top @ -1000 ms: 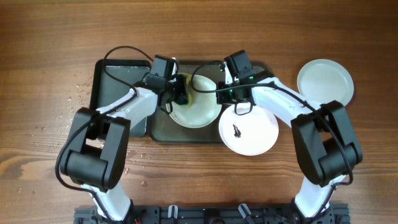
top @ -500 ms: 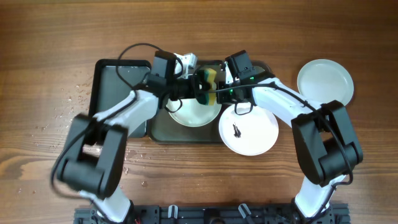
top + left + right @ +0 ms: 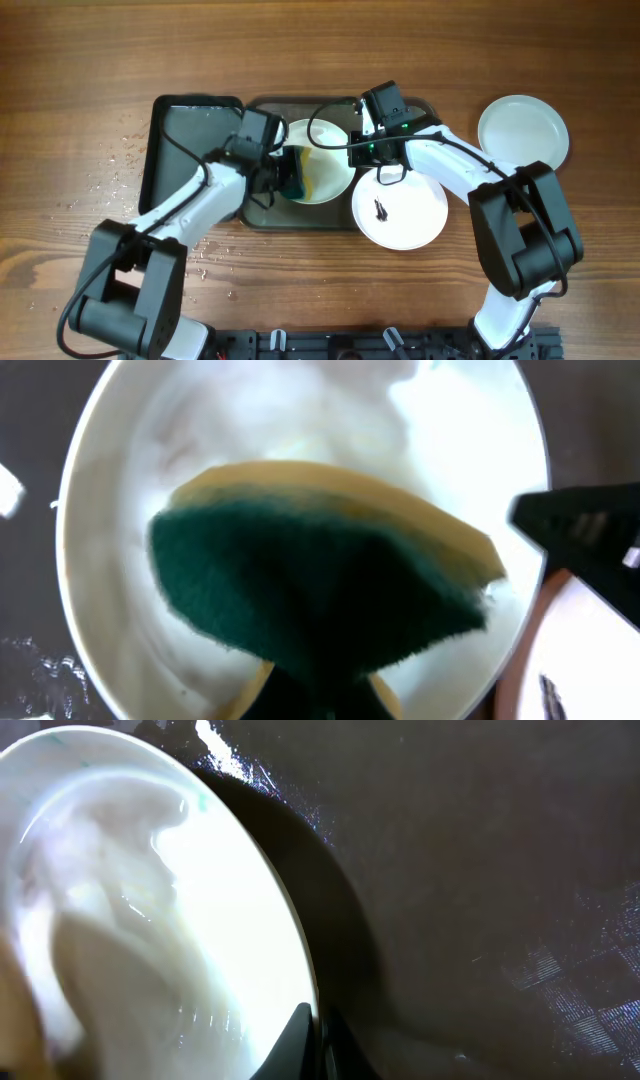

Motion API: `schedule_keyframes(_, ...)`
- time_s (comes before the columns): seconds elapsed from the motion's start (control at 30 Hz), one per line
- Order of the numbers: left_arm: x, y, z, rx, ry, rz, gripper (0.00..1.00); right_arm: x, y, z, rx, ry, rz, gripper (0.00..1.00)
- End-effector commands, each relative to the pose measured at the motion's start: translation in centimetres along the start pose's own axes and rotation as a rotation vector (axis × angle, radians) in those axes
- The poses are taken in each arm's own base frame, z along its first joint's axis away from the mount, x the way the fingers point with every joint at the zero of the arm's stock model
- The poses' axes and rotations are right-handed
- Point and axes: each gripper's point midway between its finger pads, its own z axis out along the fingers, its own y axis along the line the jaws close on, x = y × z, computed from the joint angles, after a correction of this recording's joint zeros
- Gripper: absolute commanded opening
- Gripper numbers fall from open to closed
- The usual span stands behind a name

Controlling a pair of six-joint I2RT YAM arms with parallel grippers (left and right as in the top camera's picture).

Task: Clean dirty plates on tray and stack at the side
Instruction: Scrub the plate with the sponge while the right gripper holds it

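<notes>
A white plate (image 3: 325, 170) stands tilted in the dark grey tray (image 3: 262, 212). My right gripper (image 3: 356, 150) is shut on its right rim; in the right wrist view the two fingertips pinch the rim (image 3: 318, 1025) of the wet plate (image 3: 150, 920). My left gripper (image 3: 283, 176) is shut on a green-and-yellow sponge (image 3: 294, 178), whose yellow face (image 3: 320, 590) presses on the plate's inside (image 3: 250, 420). A second plate (image 3: 400, 208) with a dark smudge (image 3: 380, 209) lies at the tray's front right. A third plate (image 3: 523, 130) lies clean on the table at the right.
A narrower black tray (image 3: 190, 140) lies left of the grey tray, with water drops on the wood (image 3: 120, 160) beside it. The arms' cables loop over the trays. The right gripper's black body (image 3: 590, 530) shows at the plate's edge in the left wrist view.
The left gripper has swept the sponge from the plate's upper right back across to its lower left. The right gripper and the plate it holds have stayed put.
</notes>
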Motion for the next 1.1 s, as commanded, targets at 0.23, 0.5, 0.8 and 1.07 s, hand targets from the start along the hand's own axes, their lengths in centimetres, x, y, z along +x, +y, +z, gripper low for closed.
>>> schedule_keyframes(0.23, -2.9, 4.7, 0.1, -0.242, -0.240, 0.006, 0.04, 0.2, 0.5, -0.4, -0.015, 0.000, -0.018, 0.04)
schedule_keyframes(0.5, -5.5, 4.2, 0.2, -0.234, -0.348, 0.056, 0.04, 0.1, 0.6, -0.4, -0.017, -0.006, -0.020, 0.04)
schedule_keyframes(0.8, -7.6, 4.7, 1.5, -0.244, -0.444, 0.051, 0.04, 0.0, 0.6, -0.4, -0.019, -0.010, -0.035, 0.04)
schedule_keyframes(1.07, -9.7, 4.5, 0.9, -0.204, -0.525, 0.033, 0.04, -0.1, 0.7, -0.4, -0.021, -0.015, -0.057, 0.04)
